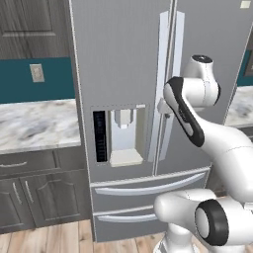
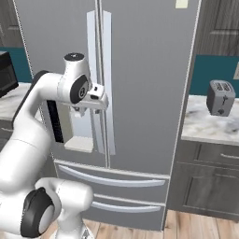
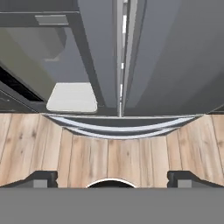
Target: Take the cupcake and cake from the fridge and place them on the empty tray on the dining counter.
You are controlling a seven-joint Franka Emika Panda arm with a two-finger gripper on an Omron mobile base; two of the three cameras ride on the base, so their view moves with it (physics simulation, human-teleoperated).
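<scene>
Jaws stand wide apart with nothing between them: in the hand view the two dark fingertips (image 3: 41, 178) sit at opposite sides of the frame, and the gripper (image 3: 112, 180) looks down along the front of the fridge (image 3: 175, 57) toward the wood floor (image 3: 109, 153). Both fridge doors are shut, their seam running straight up the middle of that view, with the curved drawer handles (image 3: 120, 127) below it. From the left base camera the fridge (image 1: 118, 54) fills the centre, its two long vertical door handles (image 1: 170, 74) side by side and the water dispenser (image 1: 123, 136) set into the left door. The white arm (image 1: 190, 106) rises from the lower right and bends in toward the handles, its hand just beside them at about mid height; whether it touches them cannot be told. From the right base camera the gripper (image 2: 100, 101) sits directly at the handles (image 2: 100, 70), overlapping them, at the level of the dispenser's top. Two drawers (image 2: 112, 179) below the doors are closed. A marble wall counter (image 1: 34, 123) over dark cabinets lies to the left of the fridge, with a wall outlet (image 1: 36, 72) above it. On the counter to the right stands a grey toaster (image 2: 219, 97). A dark appliance (image 2: 8, 72), only partly visible, sits at the left edge of the right base view.
</scene>
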